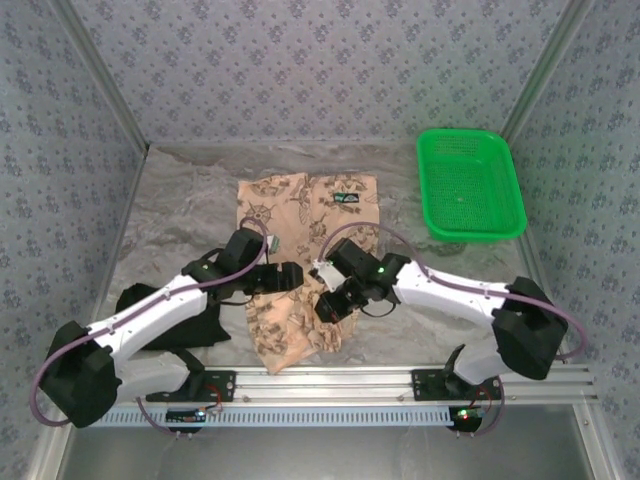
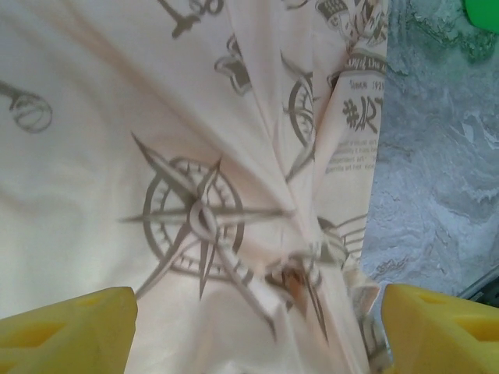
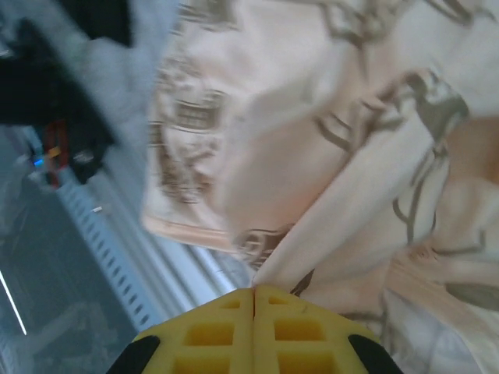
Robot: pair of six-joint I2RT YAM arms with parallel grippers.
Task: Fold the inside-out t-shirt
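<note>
The left arm rose from its base at the near left, forearm angled inward to the right. The left end effector (image 1: 288, 277) pointed toward the middle, and its yellow fingers (image 2: 70, 331) stood wide apart. The right arm came from the near right, forearm running leftward, wrist tipped down. The right end effector (image 1: 335, 305) had its yellow fingers (image 3: 226, 331) pressed together, pinching a fold of the inside-out t-shirt (image 3: 312, 156). The two end effectors sat near each other, not touching.
</note>
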